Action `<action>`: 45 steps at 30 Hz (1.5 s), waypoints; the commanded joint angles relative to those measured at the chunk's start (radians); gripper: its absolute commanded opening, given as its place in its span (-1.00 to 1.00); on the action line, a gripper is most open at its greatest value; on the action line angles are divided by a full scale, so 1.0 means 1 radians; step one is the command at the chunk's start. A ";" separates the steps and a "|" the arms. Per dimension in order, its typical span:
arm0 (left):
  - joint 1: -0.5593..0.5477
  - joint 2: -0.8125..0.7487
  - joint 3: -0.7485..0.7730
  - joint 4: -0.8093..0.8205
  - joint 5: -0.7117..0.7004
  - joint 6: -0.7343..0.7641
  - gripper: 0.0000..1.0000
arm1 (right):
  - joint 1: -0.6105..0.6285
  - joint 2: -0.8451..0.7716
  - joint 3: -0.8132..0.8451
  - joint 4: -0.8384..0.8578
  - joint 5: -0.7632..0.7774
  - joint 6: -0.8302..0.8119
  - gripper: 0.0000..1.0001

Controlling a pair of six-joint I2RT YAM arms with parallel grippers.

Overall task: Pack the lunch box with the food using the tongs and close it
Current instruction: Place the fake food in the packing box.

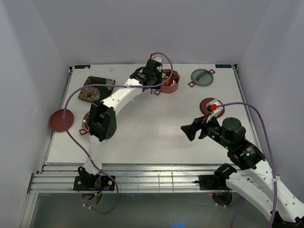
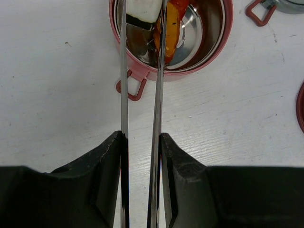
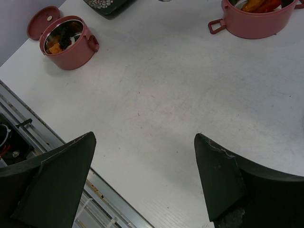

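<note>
Left gripper [image 2: 142, 137]: jaws clamped on the tongs [image 2: 124, 95], whose two slim arms reached into the far lunch box bowl [image 2: 216, 52], passing over a white piece [image 2: 145, 9] and an orange food piece [image 2: 171, 28]. Right gripper [image 3: 143, 140]: jaws spread wide, gripping nothing, above bare tabletop [image 3: 166, 95]. The second bowl [image 3: 71, 42], food inside, stood near the tabletop's left edge beside a red disc lid [image 3: 42, 21]. The grey lid [image 1: 202, 77] lay right of the far bowl, the patterned plate [image 1: 96, 89] to its left.

No readable text, label, brand, number or sign anywhere.
</note>
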State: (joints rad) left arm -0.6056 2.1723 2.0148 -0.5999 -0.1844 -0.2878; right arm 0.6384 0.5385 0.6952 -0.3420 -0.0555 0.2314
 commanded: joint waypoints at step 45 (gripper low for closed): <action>-0.045 -0.244 -0.051 0.031 -0.007 -0.016 0.02 | 0.006 0.017 0.023 0.029 0.025 -0.006 0.80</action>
State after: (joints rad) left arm -0.6441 2.0636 1.9888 -0.5945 -0.1795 -0.2867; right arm 0.6384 0.5518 0.6952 -0.3416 -0.0502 0.2314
